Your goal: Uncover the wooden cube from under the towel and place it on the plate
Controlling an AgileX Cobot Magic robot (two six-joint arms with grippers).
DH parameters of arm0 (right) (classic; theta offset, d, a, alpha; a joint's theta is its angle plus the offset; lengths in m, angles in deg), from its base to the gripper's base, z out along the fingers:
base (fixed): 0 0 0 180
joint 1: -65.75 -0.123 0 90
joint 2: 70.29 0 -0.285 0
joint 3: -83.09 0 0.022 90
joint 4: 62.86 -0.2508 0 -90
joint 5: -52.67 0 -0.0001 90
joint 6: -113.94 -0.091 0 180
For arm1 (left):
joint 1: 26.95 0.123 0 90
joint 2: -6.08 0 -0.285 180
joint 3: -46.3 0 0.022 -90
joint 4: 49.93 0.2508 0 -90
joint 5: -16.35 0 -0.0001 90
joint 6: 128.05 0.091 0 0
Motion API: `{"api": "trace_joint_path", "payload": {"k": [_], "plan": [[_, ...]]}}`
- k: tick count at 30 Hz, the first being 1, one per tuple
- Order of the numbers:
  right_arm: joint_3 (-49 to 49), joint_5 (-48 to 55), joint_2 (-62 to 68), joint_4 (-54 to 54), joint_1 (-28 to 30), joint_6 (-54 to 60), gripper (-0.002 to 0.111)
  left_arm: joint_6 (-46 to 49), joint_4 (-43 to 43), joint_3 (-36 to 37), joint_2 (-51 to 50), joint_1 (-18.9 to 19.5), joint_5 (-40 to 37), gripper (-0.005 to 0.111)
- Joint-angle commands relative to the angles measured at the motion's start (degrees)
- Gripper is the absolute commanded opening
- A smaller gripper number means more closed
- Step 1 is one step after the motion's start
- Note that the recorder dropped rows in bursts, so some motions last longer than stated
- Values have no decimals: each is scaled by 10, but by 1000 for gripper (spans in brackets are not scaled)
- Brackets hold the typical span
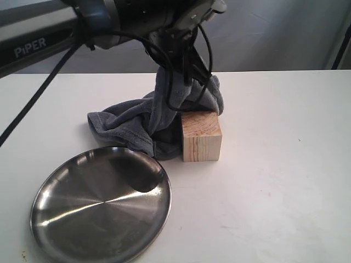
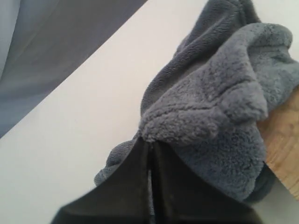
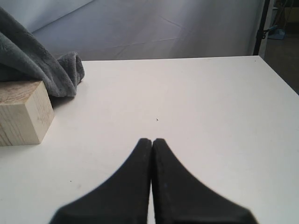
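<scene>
The grey-blue towel hangs bunched from my left gripper, which is shut on a fold of it above the table. In the left wrist view the towel fills the space beyond the gripper. The wooden cube stands uncovered on the white table, the cloth touching its top and left side; its edge shows as the cube and again as the cube. The steel plate lies at the front left. My right gripper is shut on nothing, well above the table to the cube's right.
The white table extends to the right of the cube. A black cable runs down from the left arm at the upper left. A grey backdrop hangs behind the table.
</scene>
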Motion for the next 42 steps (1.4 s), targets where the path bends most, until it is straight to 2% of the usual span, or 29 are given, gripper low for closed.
{"api": "trace_joint_path", "payload": {"k": [1, 14, 17, 25, 30, 35, 42], "plan": [[1, 7, -4, -3, 0, -2, 3, -28, 11, -4, 7, 40, 17, 0], [1, 7, -4, -3, 0, -2, 3, -45, 1, -4, -39, 134, -4, 0], [1, 7, -4, -3, 0, -2, 3, -44, -18, -3, -56, 148, -18, 0], [1, 7, -4, -3, 0, -2, 3, -44, -143, -3, -105, 184, -33, 0], [1, 7, -4, -3, 0, -2, 3, -44, -141, -3, -132, 185, -50, 4], [1, 7, -4, -3, 0, -2, 3, -44, -141, -3, -143, 185, -47, 20], [1, 7, -4, -3, 0, -2, 3, -44, -141, -3, -143, 184, -48, 67]]}}
